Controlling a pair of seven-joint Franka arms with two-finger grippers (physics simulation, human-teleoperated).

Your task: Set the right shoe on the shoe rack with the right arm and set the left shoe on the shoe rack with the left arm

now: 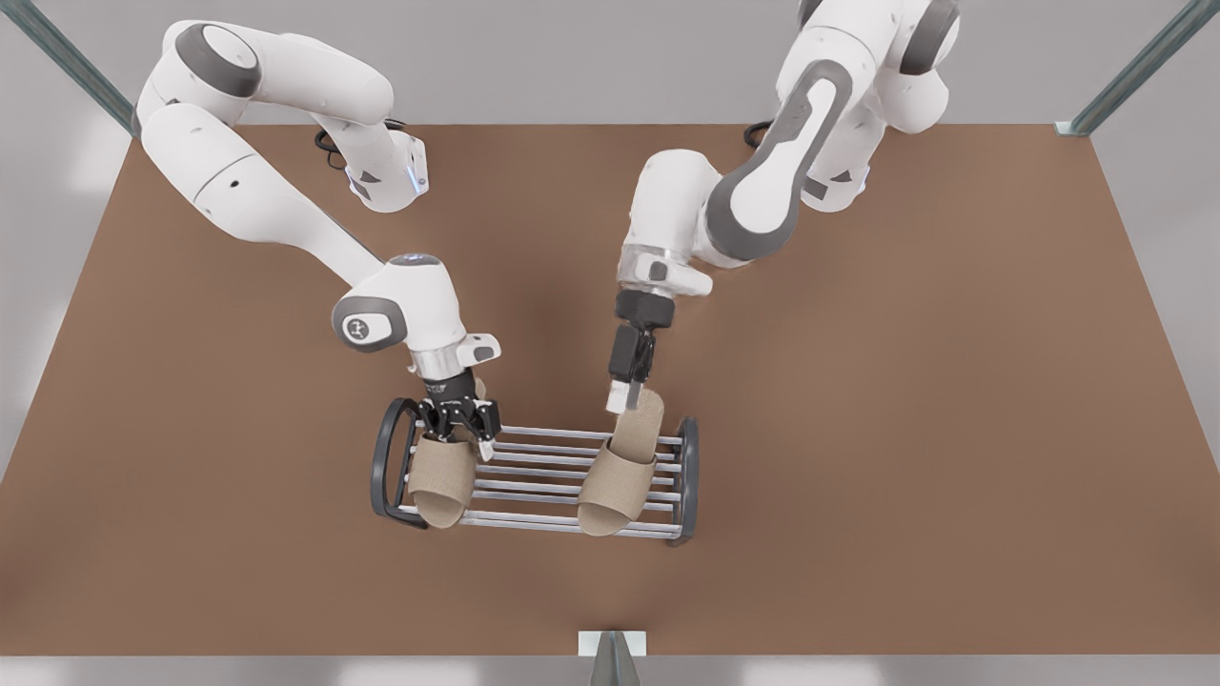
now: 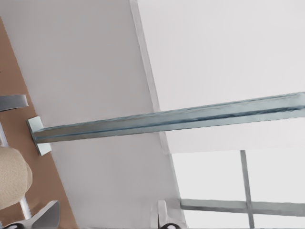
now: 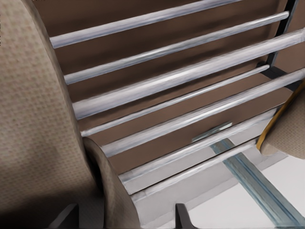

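The right shoe [image 1: 441, 476], a beige fabric open-toe slipper with a wide strap and flat sole, lies on the shoe rack [image 1: 543, 467], a low frame of silver horizontal bars between two dark grey rounded ends. It sits at the rack's end on the front view's left, toe toward the camera. The right gripper [image 1: 459, 419] hangs right over its heel with its black fingers spread wide. In the right wrist view the slipper's woven fabric [image 3: 38, 119] runs up between the two fingertips of the right gripper [image 3: 126, 217], which straddle it without pinching.

The left shoe [image 1: 620, 476], an identical beige slipper, lies across the bars at the other end, its heel on the rear bars and its toe at the front bar. The left gripper [image 1: 624, 393] stands just beside that heel. In the left wrist view its fingers [image 2: 105, 219] are parted with nothing between them, and the slipper's rounded edge [image 2: 12, 176] sits off to one side.

The right wrist view looks along the rack's bars [image 3: 181, 76] to the left shoe [image 3: 288, 129] at the far end.

The rack stands on a brown table [image 1: 858, 429]. A grey-green metal post [image 1: 610, 662] rises at the table's near edge, well apart from the rack.
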